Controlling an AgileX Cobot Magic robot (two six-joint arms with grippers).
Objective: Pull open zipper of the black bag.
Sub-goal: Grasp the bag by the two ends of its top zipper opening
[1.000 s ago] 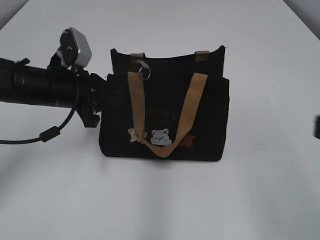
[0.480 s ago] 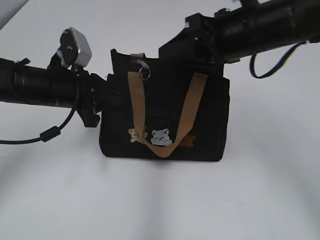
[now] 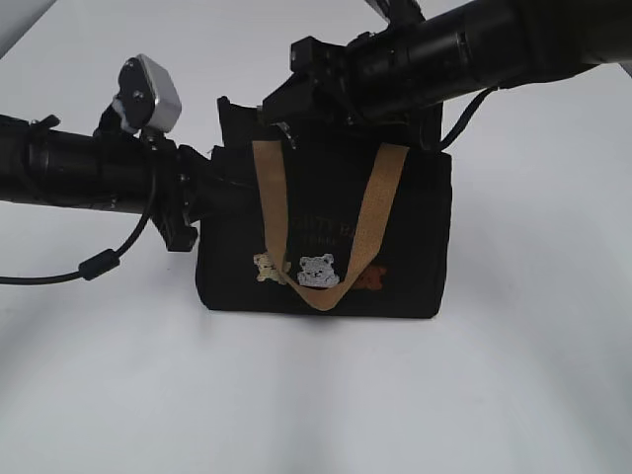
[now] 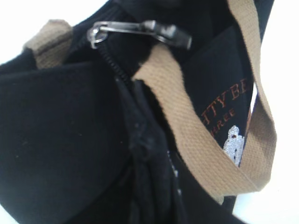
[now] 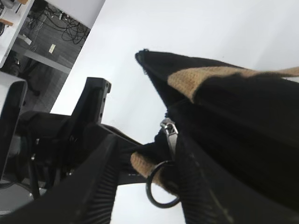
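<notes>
Two arms meet at the black bag (image 3: 326,237), standing mid-tabletop (image 3: 533,375). Left jaws pinch the bag's left end, nearly pressed together. Right jaws stand spread on either side of the zipper (image 5: 169,135), its ring pull (image 5: 161,186) hanging between them at the bag's far-left top edge.
</notes>
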